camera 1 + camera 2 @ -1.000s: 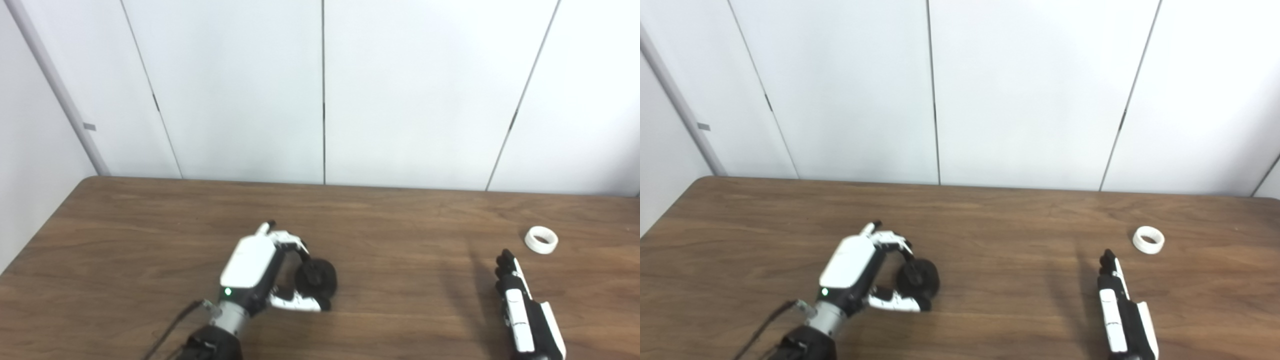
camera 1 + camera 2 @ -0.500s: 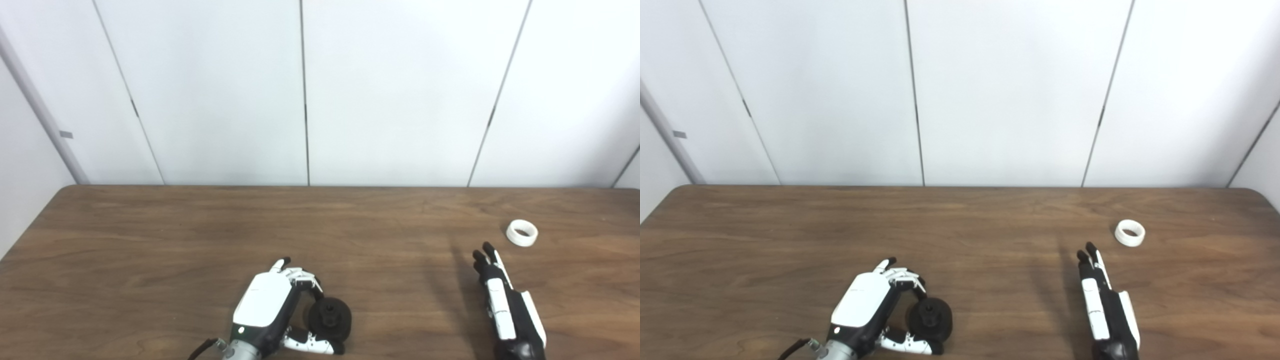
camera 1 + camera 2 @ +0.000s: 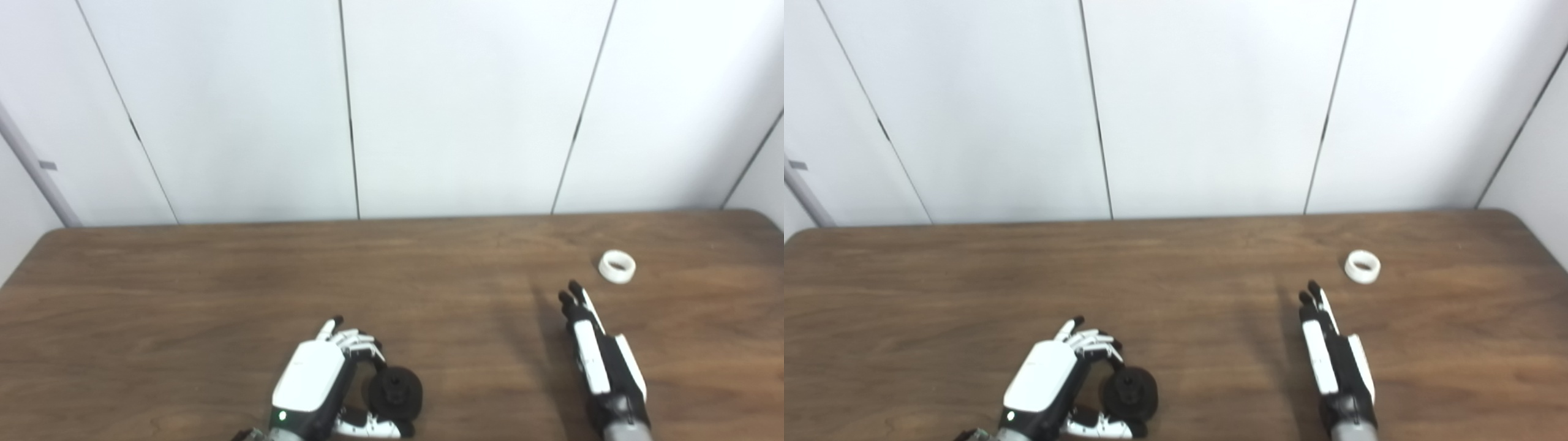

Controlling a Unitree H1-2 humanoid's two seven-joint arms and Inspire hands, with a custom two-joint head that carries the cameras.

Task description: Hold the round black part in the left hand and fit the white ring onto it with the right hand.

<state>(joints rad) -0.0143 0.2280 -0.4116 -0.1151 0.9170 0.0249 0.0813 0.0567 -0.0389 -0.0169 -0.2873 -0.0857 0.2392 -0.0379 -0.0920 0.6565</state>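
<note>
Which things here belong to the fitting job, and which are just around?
In the job:
- round black part, gripped in the left hand
- white ring, lying loose on the table, past the fingertips of the right hand, which holds nothing

Just around:
- wooden table
- white wall panels

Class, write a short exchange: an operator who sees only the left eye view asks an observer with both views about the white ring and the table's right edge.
Operator: Does the table end just right of the white ring?
Observer: No. The right eye view shows the table edge slanting down the frame, with bare wood between it and the white ring.
Operator: Is the right hand nearer that edge?
Observer: No. The right hand lies left of the ring, farther from the edge.
</note>
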